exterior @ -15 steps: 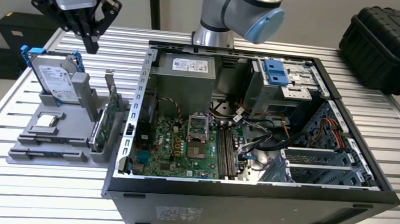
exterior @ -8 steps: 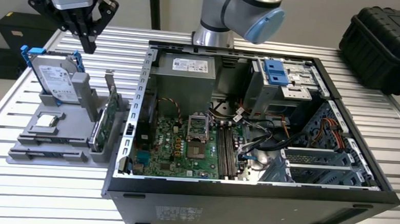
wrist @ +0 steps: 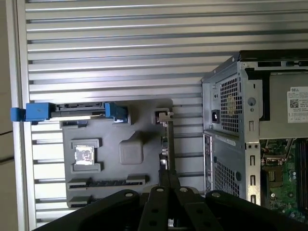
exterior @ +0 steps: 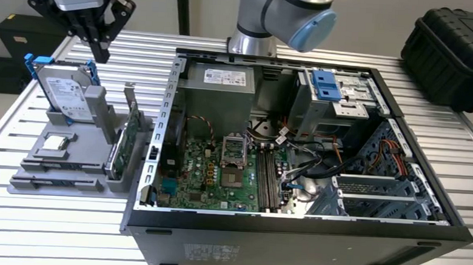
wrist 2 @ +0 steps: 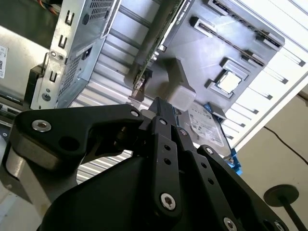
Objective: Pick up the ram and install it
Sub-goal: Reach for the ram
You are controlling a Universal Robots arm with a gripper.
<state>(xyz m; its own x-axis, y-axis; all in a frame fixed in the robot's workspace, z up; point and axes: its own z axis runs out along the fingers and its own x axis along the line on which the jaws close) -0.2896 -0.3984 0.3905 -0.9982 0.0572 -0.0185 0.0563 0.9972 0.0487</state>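
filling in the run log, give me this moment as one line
gripper: shut, empty | position: over grey parts tray | beside tray: open computer case

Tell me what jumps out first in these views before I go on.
The open black computer case takes up most of the ribbed metal table, with its green motherboard laid bare. On the exterior view's left stands a grey parts holder carrying an upright silver hard drive with blue brackets. The black gripper hangs above that holder, shut and empty.
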